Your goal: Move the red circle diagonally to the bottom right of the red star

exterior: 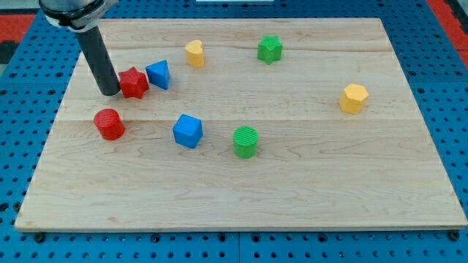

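While my tip [110, 93] touches the red plastic star [133, 82] from the view's left, the red plastic circle [110, 124] sits just below; no fingers exist.

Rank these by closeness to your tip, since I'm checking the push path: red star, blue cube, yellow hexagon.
From my tip:
1. Red star, right beside the tip on the view's right.
2. Blue cube, lower, toward the middle.
3. Yellow hexagon, far at the view's right.
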`<state>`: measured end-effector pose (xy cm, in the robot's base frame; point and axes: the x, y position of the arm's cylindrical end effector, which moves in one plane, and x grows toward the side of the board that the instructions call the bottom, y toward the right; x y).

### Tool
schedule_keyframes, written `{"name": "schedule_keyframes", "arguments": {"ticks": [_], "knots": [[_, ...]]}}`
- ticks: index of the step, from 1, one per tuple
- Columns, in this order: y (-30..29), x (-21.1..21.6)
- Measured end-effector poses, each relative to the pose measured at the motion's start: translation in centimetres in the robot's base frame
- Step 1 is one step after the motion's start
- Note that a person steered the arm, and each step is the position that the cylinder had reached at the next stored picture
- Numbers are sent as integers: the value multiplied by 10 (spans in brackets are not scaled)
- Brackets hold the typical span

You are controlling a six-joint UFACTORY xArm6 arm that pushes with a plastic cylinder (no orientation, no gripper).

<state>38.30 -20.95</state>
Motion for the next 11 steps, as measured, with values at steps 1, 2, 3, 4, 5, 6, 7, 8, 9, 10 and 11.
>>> {"name": "schedule_keyframes", "arguments": {"ticks": [1,2,3,4,5,6,7,8,9,10,11], "knots": [[-8,-37],[26,-37],[29,-11],[-18,-6],[-54,40],[-34,99],[12,74],[47,77],[61,144],[158,163],[227,159]]}}
